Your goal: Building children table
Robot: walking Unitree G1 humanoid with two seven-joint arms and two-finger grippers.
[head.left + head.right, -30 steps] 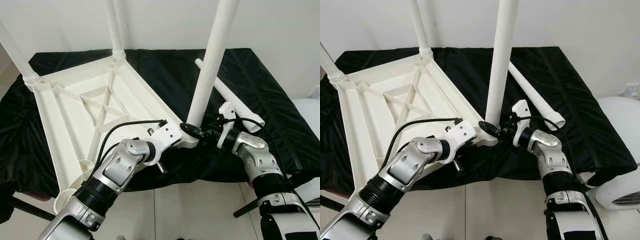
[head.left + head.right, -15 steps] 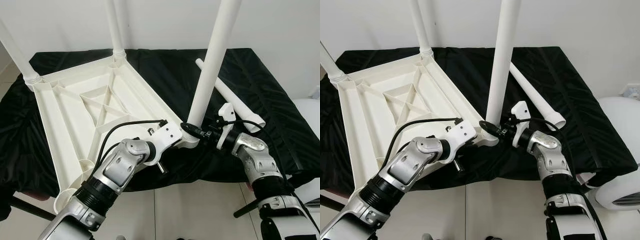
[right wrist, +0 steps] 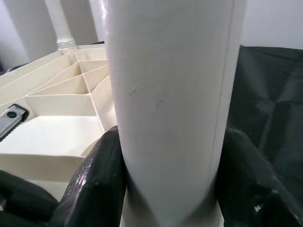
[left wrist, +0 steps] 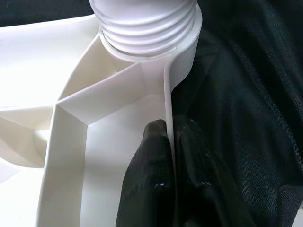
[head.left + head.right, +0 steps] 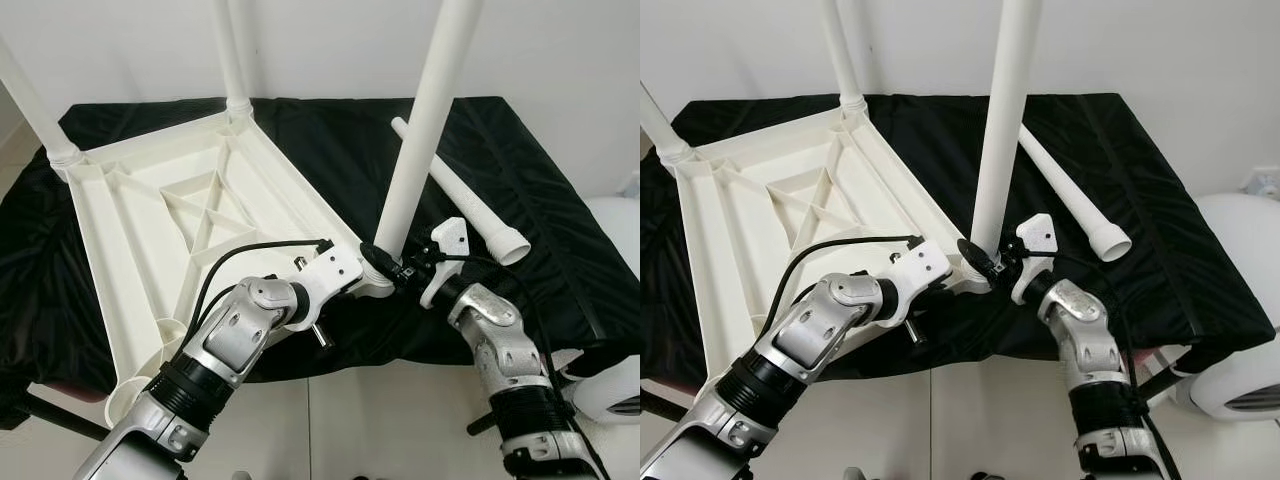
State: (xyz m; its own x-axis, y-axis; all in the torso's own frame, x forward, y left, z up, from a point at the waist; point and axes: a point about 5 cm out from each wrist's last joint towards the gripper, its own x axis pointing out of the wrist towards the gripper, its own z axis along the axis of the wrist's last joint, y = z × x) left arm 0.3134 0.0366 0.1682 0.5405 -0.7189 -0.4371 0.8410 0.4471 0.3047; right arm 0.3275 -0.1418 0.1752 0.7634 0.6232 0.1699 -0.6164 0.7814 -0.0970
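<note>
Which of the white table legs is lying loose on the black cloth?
The leg lying flat on the black cloth, right of the upturned tabletop. The others stand upright in corner sockets; the right gripper holds the near one.

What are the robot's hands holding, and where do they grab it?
The right gripper clamps the upright table leg near its base. The left gripper pinches the upside-down tabletop by its rim wall, beside that leg's socket.

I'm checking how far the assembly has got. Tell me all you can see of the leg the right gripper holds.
The table leg is a smooth white plastic-looking tube, standing slightly tilted in the near corner socket of the upturned tabletop. Its ribbed base sits in that socket. The right gripper clamps it just above the base, one finger on each side. Its top runs out of frame.
</note>
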